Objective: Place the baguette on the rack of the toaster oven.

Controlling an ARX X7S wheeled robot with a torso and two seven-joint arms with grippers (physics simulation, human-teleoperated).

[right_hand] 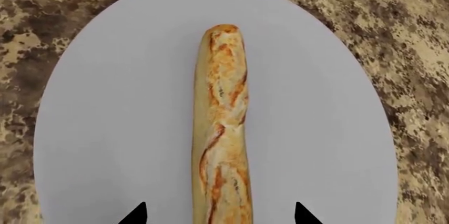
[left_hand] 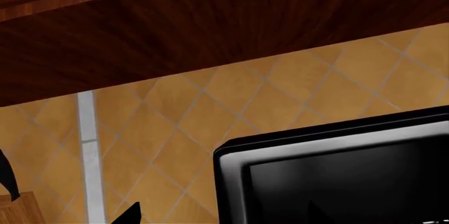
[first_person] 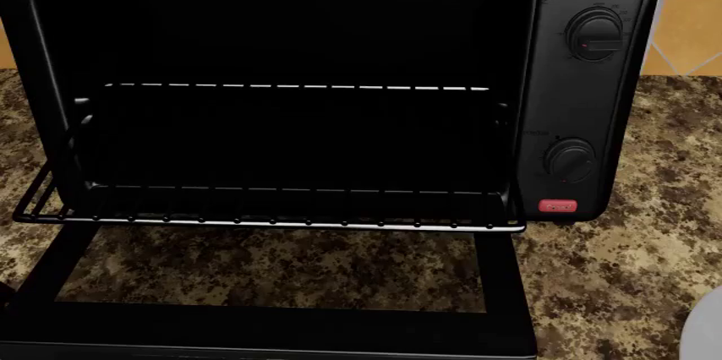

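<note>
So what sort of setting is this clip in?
Most likely a home kitchen: a black toaster oven stands open on a speckled granite countertop, tan diagonal wall tiles run under a dark wood cabinet, and a baguette lies on a plate.

**Item count across the three views**

One toaster oven [first_person: 338, 90], door dropped open. Inside it, one wire rack [first_person: 282, 218] with its silvery front bar. On the control panel, two round knobs [first_person: 594, 36] and one red button [first_person: 559, 206]. One baguette [right_hand: 222, 129], on one pale plate [right_hand: 105, 129]. One speckled counter [first_person: 631, 250]. One dark wood cabinet [left_hand: 210, 29] overhead.
</note>
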